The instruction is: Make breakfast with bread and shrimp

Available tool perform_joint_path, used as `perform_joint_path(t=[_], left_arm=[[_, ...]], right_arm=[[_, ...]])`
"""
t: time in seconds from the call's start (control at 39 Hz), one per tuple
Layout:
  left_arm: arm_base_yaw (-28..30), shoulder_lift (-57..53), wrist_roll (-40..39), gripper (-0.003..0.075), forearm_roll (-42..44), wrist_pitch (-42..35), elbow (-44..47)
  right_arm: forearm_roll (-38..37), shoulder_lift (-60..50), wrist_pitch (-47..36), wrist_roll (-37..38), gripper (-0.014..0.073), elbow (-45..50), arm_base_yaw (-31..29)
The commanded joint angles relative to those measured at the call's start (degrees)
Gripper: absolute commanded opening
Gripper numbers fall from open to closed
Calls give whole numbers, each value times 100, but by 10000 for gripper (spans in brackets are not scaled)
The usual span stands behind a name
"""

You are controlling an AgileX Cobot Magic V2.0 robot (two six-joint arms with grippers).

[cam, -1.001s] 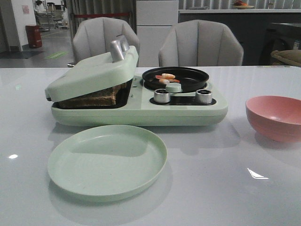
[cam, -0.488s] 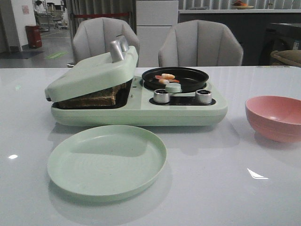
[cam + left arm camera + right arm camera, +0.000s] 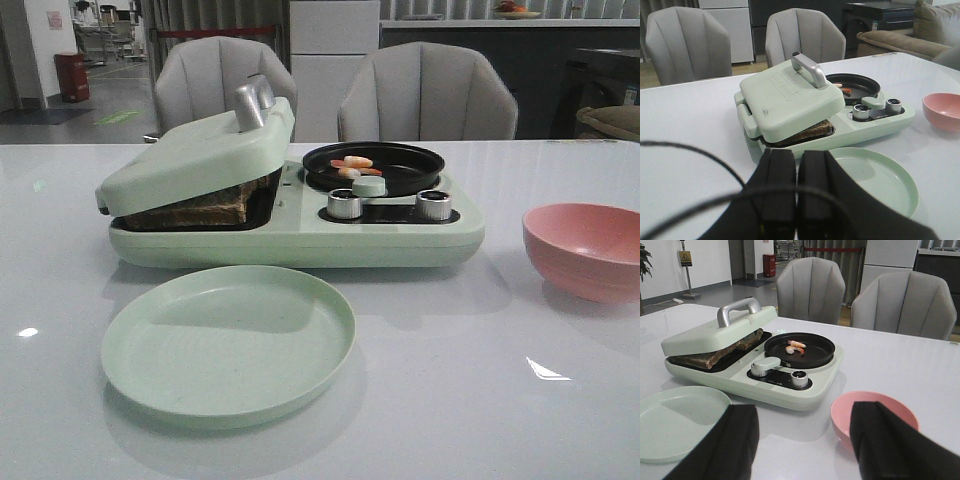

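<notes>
Ahead of both arms, the bread (image 3: 205,208) lay pressed under the tilted lid (image 3: 195,155) on the left gripper's (image 3: 788,195) side, its fingers together, while the shrimp (image 3: 795,346) sat in the black pan (image 3: 815,352), seemingly nearer the wide-apart right gripper (image 3: 807,440).

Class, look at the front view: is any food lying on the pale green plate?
No. The green plate is bare; the shrimp sit in the black pan and the bread under the lid.
</notes>
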Motion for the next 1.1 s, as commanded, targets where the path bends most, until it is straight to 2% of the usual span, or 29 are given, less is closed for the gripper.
perform_joint_path(t=[0.0,0.18,0.31,1.08], left_arm=[[4,68,-59,111,-104,-462,-139],[4,68,-59,111,-104,-462,-139],[4,68,-59,111,-104,-462,-139],[4,68,-59,111,-104,-462,-139]], right_arm=[[-23,-4,-543,-74,431,-118,4],[-23,-4,-543,-74,224,-118,4],[-17,-4,-543,-74,133,-118,4],[-11,-4,-551,-70,135,-118,4]])
